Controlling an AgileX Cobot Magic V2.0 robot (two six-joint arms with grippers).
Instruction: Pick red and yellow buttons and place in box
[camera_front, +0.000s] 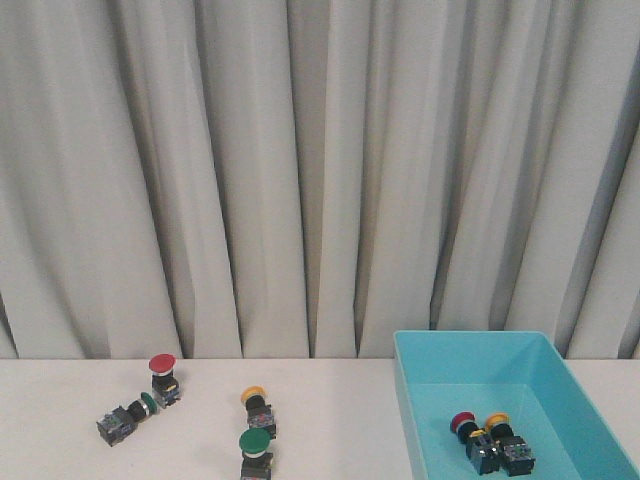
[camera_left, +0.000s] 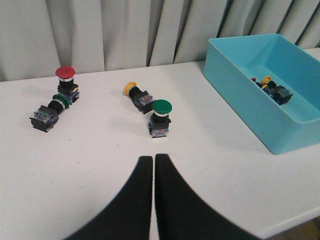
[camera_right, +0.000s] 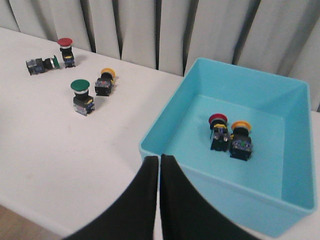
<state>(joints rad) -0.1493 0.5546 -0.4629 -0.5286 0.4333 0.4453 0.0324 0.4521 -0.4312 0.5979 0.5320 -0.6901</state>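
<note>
Two buttons are already in the blue box (camera_front: 420, 350): a red button (camera_right: 218, 120) and a yellow button (camera_right: 241, 126), lying side by side on its floor. Two more are left on the white desk (camera_left: 90, 165): a red-capped button (camera_left: 65, 73) standing near the curtain (camera_front: 300, 170) and a yellow-capped button (camera_left: 131, 88) lying on its side. The green buttons (camera_left: 161, 107) are to be left alone; one stands just beside the yellow-capped one, another lies close to the red-capped one.

The left gripper (camera_left: 153, 159) is seen with jaws pressed together and nothing held. The right gripper (camera_right: 159, 159) is the same, above the box's near wall.

The left jaws should be opened wide first. The yellow-capped button should be gripped across its body, with care taken that the green one is not bumped.
</note>
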